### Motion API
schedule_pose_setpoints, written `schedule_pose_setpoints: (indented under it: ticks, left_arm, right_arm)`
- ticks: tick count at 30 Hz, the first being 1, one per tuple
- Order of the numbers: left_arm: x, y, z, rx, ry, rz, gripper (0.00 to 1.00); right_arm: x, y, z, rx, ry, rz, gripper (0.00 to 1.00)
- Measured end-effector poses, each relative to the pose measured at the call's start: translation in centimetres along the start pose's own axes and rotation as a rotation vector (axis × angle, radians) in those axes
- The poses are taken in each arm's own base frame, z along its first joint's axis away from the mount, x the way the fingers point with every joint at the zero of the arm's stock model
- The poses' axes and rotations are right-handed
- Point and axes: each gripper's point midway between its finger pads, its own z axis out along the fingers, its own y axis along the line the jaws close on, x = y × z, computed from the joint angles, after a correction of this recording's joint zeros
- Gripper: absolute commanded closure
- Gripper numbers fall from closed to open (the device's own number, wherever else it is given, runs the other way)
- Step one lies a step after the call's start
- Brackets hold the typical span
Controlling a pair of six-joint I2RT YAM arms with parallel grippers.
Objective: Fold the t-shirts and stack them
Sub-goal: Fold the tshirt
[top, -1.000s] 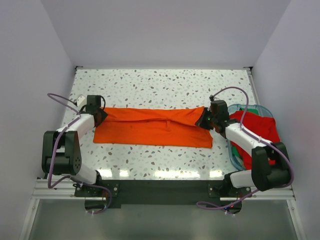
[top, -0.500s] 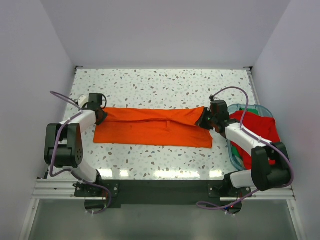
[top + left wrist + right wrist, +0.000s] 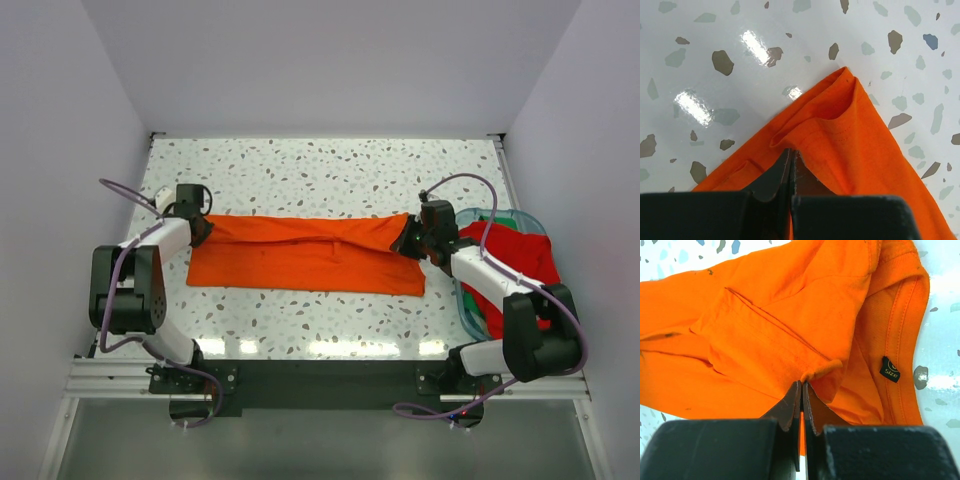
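A bright orange t-shirt [image 3: 305,255] lies folded into a long band across the middle of the speckled table. My left gripper [image 3: 205,228] is shut on the shirt's far left corner [image 3: 840,115], its black fingers [image 3: 775,175] pressed together over a fold of cloth. At the band's right end, by the collar and its black size tag [image 3: 889,369], my right gripper [image 3: 408,240] is shut on a pinch of orange cloth [image 3: 820,369]. A deeper red t-shirt [image 3: 515,262] lies bunched in the bin on the right.
A clear teal-rimmed plastic bin [image 3: 478,215] stands at the table's right edge beside my right arm. White walls close in the table on the left, back and right.
My left gripper has closed on the orange shirt's left corner, and the left arm's elbow has shifted slightly. The right arm and the shirt have not moved.
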Motion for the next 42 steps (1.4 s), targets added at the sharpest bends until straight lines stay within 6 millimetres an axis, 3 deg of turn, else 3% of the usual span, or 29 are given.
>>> schedule_pose_setpoints:
  ticks: [3,4,7,12,17,20,24,30,42]
  left_arm:
    - [-0.4,0.0,-0.3,0.004,-0.009,0.003,1.0]
    - [-0.6,0.0,-0.4,0.007,-0.014,0.003,0.88]
    - [-1.1,0.0,-0.7,0.015,-0.025,0.002,0.76]
    - [-0.9,0.2,-0.4,0.005,-0.015,0.001,0.66]
    - [0.3,0.8,0.6,-0.024,0.016,0.015,0.62]
    - [0.8,1.0,1.0,-0.036,0.029,0.022,0.67]
    - [0.7,0.9,1.1,-0.036,0.029,0.021,0.86]
    - [0.2,0.5,1.0,-0.027,0.021,0.017,1.0]
    - [-0.9,-0.1,0.1,-0.009,-0.002,0.006,1.0]
  right_arm:
    - [0.0,0.0,0.0,0.0,0.0,0.0,1.0]
    - [0.0,0.0,0.0,0.0,0.0,0.0,1.0]
    - [0.0,0.0,0.0,-0.001,0.0,0.0,1.0]
    - [0.0,0.0,0.0,-0.001,-0.001,0.0,1.0]
    - [0.0,0.0,0.1,-0.001,0.0,0.0,1.0]
    - [0.1,0.0,0.2,0.001,0.002,0.001,1.0]
    - [0.2,-0.2,0.4,0.005,0.01,0.002,1.0]
    - [0.3,-0.2,0.4,0.005,0.01,0.002,1.0]
    - [0.3,-0.2,0.4,0.005,0.01,0.002,1.0]
